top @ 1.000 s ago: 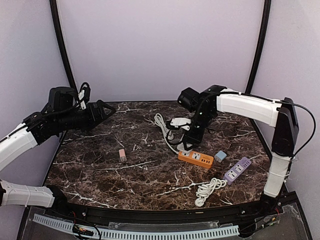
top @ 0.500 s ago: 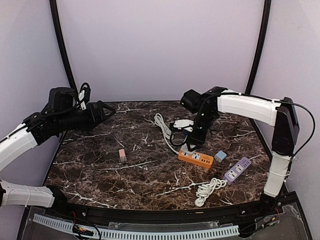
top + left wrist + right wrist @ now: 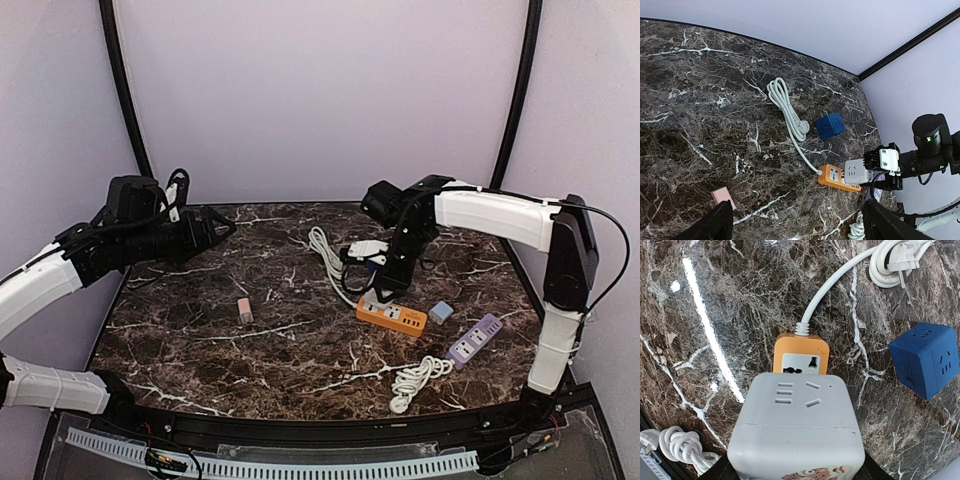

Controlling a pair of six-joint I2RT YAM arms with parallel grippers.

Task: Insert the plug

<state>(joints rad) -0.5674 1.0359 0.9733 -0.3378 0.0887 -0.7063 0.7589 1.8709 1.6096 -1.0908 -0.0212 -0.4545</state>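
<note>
Directly above the orange power strip, the right pincer grips the grey cube plug; left pincer gapes empty.

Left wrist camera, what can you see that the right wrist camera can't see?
Only the left wrist camera shows the pink block and the right gripper itself, closed on the grey cube adapter. Only the right wrist camera shows the orange-striped sticker on that adapter's near face. Both show the adapter, the orange power strip beneath it, the blue cube socket and the white cord coiled with its plug.
</note>
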